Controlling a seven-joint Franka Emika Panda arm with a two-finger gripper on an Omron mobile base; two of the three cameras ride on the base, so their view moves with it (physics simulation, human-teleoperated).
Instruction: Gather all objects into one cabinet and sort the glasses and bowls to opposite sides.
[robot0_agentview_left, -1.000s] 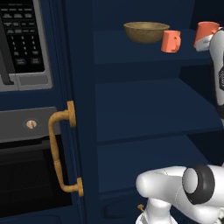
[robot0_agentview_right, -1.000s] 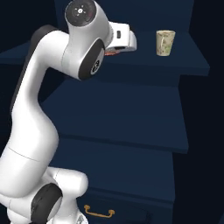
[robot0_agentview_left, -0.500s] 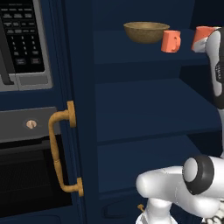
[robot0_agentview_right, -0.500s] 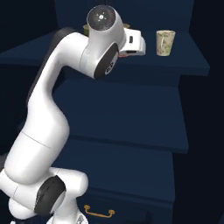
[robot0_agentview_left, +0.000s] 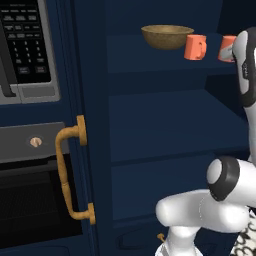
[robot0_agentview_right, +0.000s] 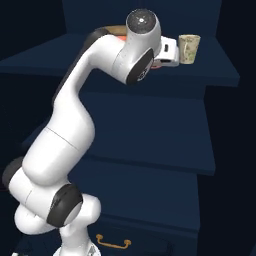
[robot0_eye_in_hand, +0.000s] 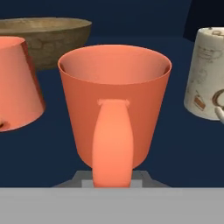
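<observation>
Two coral cups, a cream cup (robot0_agentview_right: 189, 48) and the bowl (robot0_agentview_left: 167, 36) share the cabinet's top shelf (robot0_agentview_left: 150, 57). I have the held orange cup (robot0_eye_in_hand: 114, 107) pinched by its handle, jaws narrowed on it; the gripper (robot0_eye_in_hand: 113, 177) sits just under it. It looks light, rigid and glossy, so the handle is the safest grip. Since a second ago the elbow has risen and swung right; the other cups look unmoved.

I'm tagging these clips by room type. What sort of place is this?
Most likely a kitchen, a rendered one: a microwave stands above an oven, and beside them an open navy cabinet holds an olive-brown bowl and coral-orange cups.
</observation>
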